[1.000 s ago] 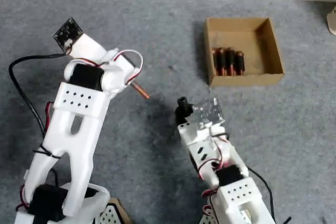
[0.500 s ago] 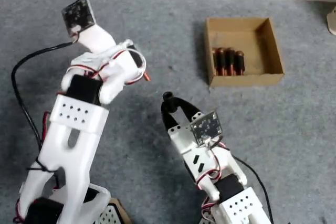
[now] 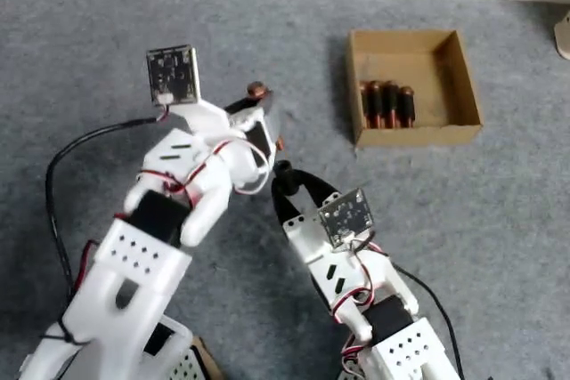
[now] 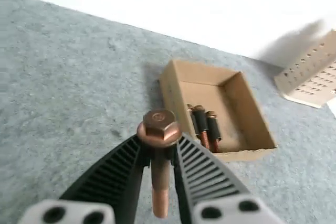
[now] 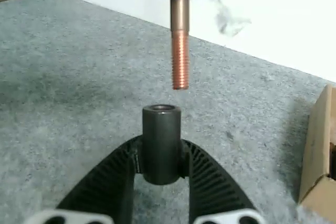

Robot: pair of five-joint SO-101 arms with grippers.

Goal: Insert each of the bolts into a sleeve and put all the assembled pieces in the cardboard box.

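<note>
Left pincer [image 4: 159,148] is clamping a copper-coloured hex-head metal bolt [image 4: 159,125] just under the head, jaws narrow around the shank, threaded end hanging down below the fingers. Right pincer [image 5: 161,153] is gripping a short black cylindrical metal sleeve [image 5: 161,127] between its tips, sleeve standing upright, open bore facing up. Bolt tip is hovering above the sleeve mouth but a little off to one side, close but apart, not inside. From the high view the left pincer is sitting just beyond the right pincer's tips, the two near each other. Open brown cardboard box [image 3: 405,136] is lying well apart from both pincers, ahead of the right pincer and off to its right side. Four assembled bolt-and-sleeve pieces [image 3: 386,104] are lying side by side inside the box, toward the wall nearest the pincers. Everything is resting on a grey carpet-like table cover [image 3: 107,60].
</note>
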